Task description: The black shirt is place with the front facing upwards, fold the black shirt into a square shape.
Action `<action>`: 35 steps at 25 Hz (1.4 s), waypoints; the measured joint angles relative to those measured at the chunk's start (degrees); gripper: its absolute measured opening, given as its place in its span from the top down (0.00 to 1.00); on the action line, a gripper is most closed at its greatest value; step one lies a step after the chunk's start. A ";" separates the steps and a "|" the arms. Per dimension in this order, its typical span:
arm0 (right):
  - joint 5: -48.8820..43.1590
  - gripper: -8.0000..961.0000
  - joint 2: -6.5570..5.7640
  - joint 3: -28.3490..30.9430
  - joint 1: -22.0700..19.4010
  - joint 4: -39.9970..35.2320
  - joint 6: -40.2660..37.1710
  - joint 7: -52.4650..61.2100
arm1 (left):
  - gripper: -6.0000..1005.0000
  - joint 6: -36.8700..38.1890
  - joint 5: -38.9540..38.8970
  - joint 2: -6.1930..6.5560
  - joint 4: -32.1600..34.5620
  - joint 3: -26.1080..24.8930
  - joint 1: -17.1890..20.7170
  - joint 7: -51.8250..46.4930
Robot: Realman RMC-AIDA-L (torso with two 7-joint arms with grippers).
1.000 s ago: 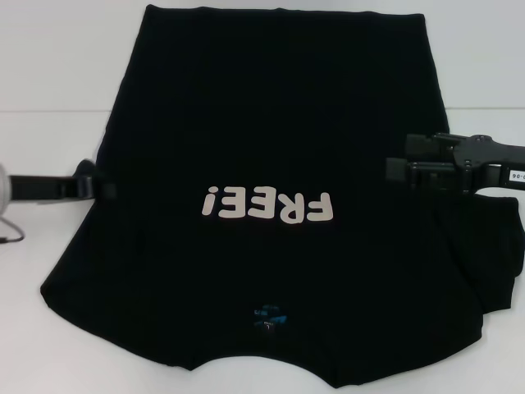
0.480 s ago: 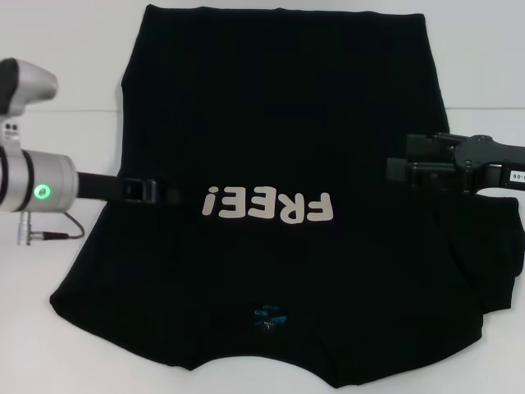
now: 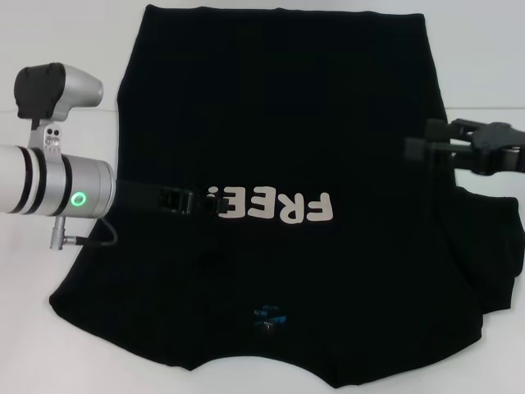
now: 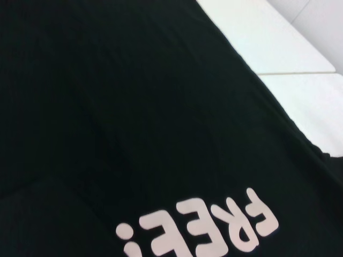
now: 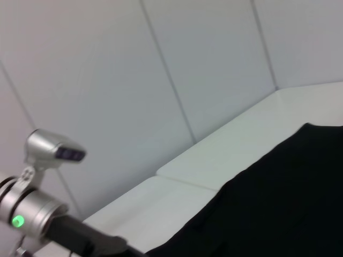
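The black shirt lies front up on the white table, with its white "FREE!" letters and blue neck label towards me. My left gripper reaches in low over the shirt's left half, up to the "!", partly open. The left wrist view shows the shirt and the letters close below. My right gripper hovers at the shirt's right edge, open and holding nothing. The shirt's right sleeve lies spread out.
The white table shows on both sides of the shirt and ends at a pale wall. The silver left arm spans the table's left side and also appears in the right wrist view.
My left gripper has moved right from the shirt's left edge to the "!", drawing the left side of the shirt inward. The right gripper has pulled back up and to the right.
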 joint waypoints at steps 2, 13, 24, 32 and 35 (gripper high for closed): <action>-0.03 0.06 -0.65 0.31 -0.11 0.00 0.59 1.71 | 0.54 1.22 -0.85 -0.06 1.45 -0.24 0.61 0.10; -14.66 0.06 -8.77 -0.57 -1.90 -0.79 1.47 29.70 | 0.14 23.23 -24.68 -0.79 -1.80 -0.15 6.18 35.30; -26.36 0.06 -10.00 -0.75 -4.62 -3.31 -3.95 40.78 | 0.07 20.51 -23.95 -2.81 -5.39 9.11 6.66 52.70; -28.02 0.06 -8.06 -1.15 -2.96 0.33 -0.82 42.06 | 0.07 17.99 -24.10 -2.55 -5.01 10.72 6.66 53.74; -28.06 0.06 -7.62 -1.91 -2.04 2.35 1.54 42.14 | 0.07 17.37 -24.13 -2.47 -5.01 10.68 6.69 53.79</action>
